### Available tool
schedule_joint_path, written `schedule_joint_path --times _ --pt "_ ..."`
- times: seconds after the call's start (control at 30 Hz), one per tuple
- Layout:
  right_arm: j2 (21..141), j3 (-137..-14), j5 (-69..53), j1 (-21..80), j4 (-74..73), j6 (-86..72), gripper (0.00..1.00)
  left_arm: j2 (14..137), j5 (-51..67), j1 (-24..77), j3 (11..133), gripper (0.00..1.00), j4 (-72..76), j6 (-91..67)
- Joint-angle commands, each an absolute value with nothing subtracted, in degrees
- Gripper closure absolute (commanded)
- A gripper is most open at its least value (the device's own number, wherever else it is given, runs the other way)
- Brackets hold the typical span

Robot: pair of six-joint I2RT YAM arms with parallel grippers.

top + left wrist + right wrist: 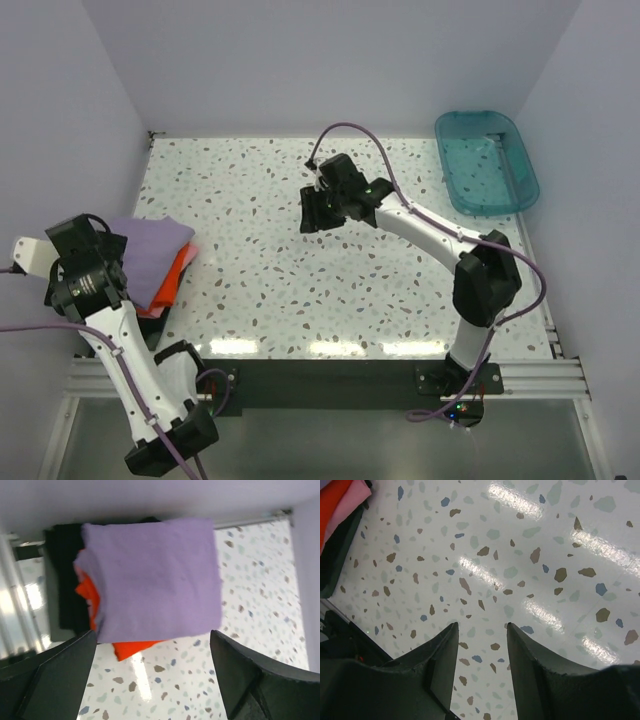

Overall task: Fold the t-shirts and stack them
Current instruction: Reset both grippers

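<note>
A folded stack of t-shirts lies at the table's left edge. The lavender shirt (150,243) is on top, with the orange-red one (173,277) sticking out under it. In the left wrist view the lavender shirt (155,575) covers the orange-red shirt (132,647) and a dark shirt (65,580). My left gripper (152,636) is open wide and empty, held above the stack's edge; it also shows in the top view (98,246). My right gripper (318,212) is open and empty over the table's middle. Its wrist view (482,625) shows orange-red (332,495), pink (351,500) and dark (340,545) cloth in the corner.
A teal plastic tub (487,160) stands at the back right corner. White walls close in the table on the left, back and right. The speckled tabletop (300,290) lies between the stack and the right arm.
</note>
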State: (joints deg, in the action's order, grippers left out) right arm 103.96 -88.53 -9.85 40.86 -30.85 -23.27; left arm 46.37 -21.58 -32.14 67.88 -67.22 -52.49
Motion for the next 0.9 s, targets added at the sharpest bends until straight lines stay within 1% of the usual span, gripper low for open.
schedule_joint_path --times 0.0,0.03,0.1,0.2,0.3,0.33,0.4,0.43,0.5,0.53,0.6,0.63,0.67,0.73,0.87 --pt "98.8 -87.3 -6.5 41.1 -29.5 -22.9 0.52 44.7 -6.3 -32.3 68.1 0.0 -52.1 -40.4" --pt "97.6 -86.2 -6.0 41.1 -28.8 -23.0 0.52 44.5 -0.6 -32.3 67.6 0.0 -50.4 -39.9" --pt "96.5 -85.3 -4.8 41.1 -28.6 -23.5 0.52 44.0 6.8 -32.3 66.0 0.0 -45.7 -39.8" --pt "93.7 -83.9 -4.3 41.1 -27.7 -24.3 0.52 44.6 10.8 -30.2 64.4 0.0 -41.7 -40.6" --pt "90.1 -80.6 -2.4 41.0 -25.7 -25.1 0.5 46.7 5.4 -18.8 64.9 0.0 -38.9 -42.1" --pt "89.3 -80.2 -0.9 41.2 -25.6 -25.1 0.5 49.5 -1.8 -9.6 66.2 0.0 -38.8 -42.5" --pt "87.0 -79.4 0.3 41.1 -26.1 -25.0 0.5 52.4 -10.2 -0.6 67.1 0.0 -38.1 -43.8" --pt "86.1 -79.0 2.1 41.1 -26.4 -25.0 0.5 55.3 -12.4 8.1 67.5 0.0 -37.2 -44.2" --pt "83.0 -77.7 4.0 41.0 -26.6 -25.2 0.5 58.2 -18.6 16.0 67.8 0.0 -35.8 -44.7" --pt "81.8 -77.0 5.6 41.0 -26.5 -25.3 0.49 60.7 -20.6 23.6 67.9 0.0 -34.0 -44.6" --pt "77.3 -73.9 7.6 41.1 -25.7 -25.8 0.49 63.7 -25.4 30.5 68.5 0.0 -32.4 -43.5" --pt "75.7 -72.7 8.5 41.0 -25.2 -26.3 0.49 66.6 -26.8 36.7 68.9 0.0 -31.3 -43.1" --pt "72.0 -71.3 10.1 41.0 -24.9 -26.5 0.48 67.9 -27.9 39.2 69.0 0.0 -30.9 -42.1" --pt "68.8 -66.9 11.1 41.1 -23.5 -27.5 0.46 70.3 -28.2 43.2 67.9 0.0 -28.6 -41.1" --pt "64.3 -63.5 16.3 41.1 -26.4 -28.4 0.46 71.4 -22.2 44.2 63.8 0.0 -22.1 -37.9"
